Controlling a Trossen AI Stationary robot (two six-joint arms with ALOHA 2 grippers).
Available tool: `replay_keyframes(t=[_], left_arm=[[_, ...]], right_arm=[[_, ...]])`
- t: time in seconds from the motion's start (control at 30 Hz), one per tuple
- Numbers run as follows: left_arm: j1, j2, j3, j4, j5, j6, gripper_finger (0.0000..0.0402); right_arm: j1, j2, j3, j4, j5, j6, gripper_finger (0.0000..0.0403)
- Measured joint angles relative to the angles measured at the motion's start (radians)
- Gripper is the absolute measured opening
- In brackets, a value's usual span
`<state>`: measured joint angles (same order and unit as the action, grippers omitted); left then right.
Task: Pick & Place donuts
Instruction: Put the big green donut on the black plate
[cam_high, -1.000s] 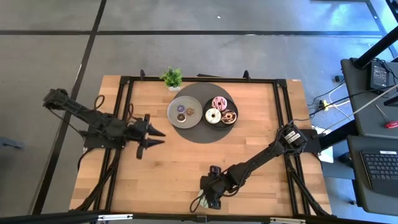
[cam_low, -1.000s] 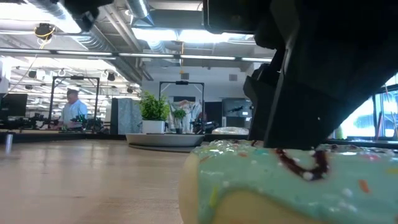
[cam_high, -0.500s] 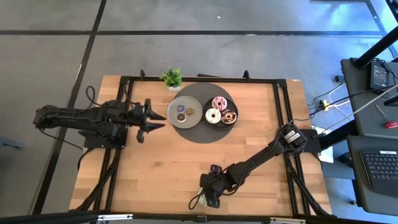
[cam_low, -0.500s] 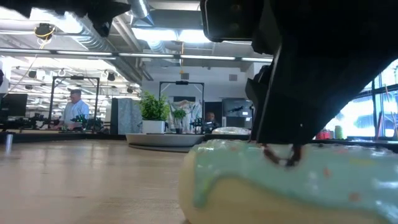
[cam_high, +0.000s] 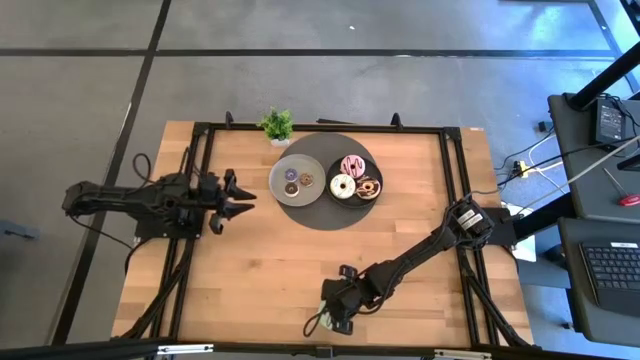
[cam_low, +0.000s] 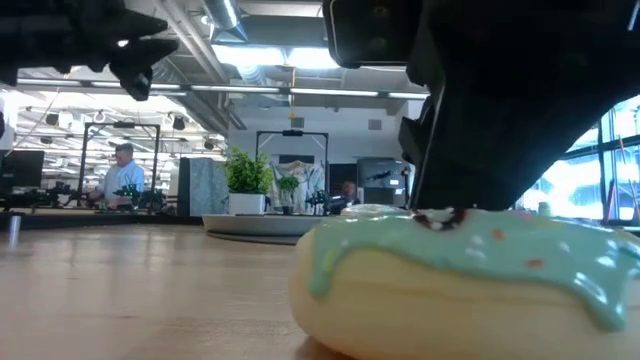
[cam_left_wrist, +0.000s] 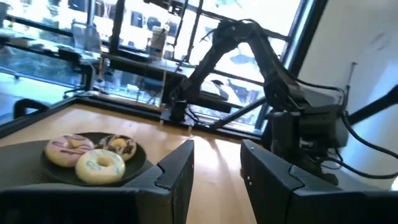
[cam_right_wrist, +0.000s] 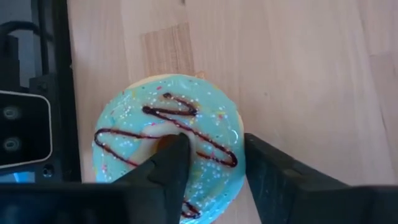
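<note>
The left gripper (cam_high: 243, 200) is over the table's left side, fingers apart and empty. The right gripper (cam_right_wrist: 214, 163) is closing on the green donut (cam_right_wrist: 166, 143), one finger in its hole, taking hold of it.

The green donut (cam_right_wrist: 166, 140) lies flat on the bare wood at the table's near edge, mint icing crossed by a dark zigzag drizzle and fine sprinkles. On the dark plate (far side) lie the pink donut (cam_high: 352, 166), white donut (cam_high: 342, 186) and chocolate donut (cam_high: 368, 188); three tiny donuts (cam_high: 298, 180) share the grey plate.
</note>
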<state>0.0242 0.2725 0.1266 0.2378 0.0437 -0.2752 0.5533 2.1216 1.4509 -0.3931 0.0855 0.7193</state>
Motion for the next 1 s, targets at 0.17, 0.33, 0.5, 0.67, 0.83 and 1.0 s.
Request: replay_keyframes(t=[0.17, 0.33, 0.5, 0.67, 0.83, 1.0], left_arm=[[0.000, -0.114, -0.008, -0.146, -0.045, -0.005, 0.0128], [0.000, -0.222, -0.008, -0.223, -0.053, -0.023, 0.0128], [0.000, -0.272, -0.008, -0.327, -0.076, -0.052, 0.0128], [0.000, -0.272, -0.008, -0.341, -0.085, -0.053, 0.0128], [0.000, -0.272, -0.008, -0.337, -0.132, -0.056, 0.0128], [0.000, -0.271, -0.008, -0.376, -0.200, -0.036, 0.0128]], right_arm=[[0.000, 0.000, 0.000, 0.000, 0.005, 0.036, 0.0137], [0.000, 0.000, -0.001, 0.000, 0.018, 0.035, 0.0121], [-0.005, 0.000, 0.003, -0.004, 0.018, 0.034, 0.0105], [-0.036, -0.037, 0.016, -0.024, 0.020, 0.019, 0.0093], [-0.093, -0.141, 0.024, -0.114, 0.024, -0.026, 0.0091], [-0.176, -0.277, 0.024, -0.261, 0.139, -0.099, 0.0091]])
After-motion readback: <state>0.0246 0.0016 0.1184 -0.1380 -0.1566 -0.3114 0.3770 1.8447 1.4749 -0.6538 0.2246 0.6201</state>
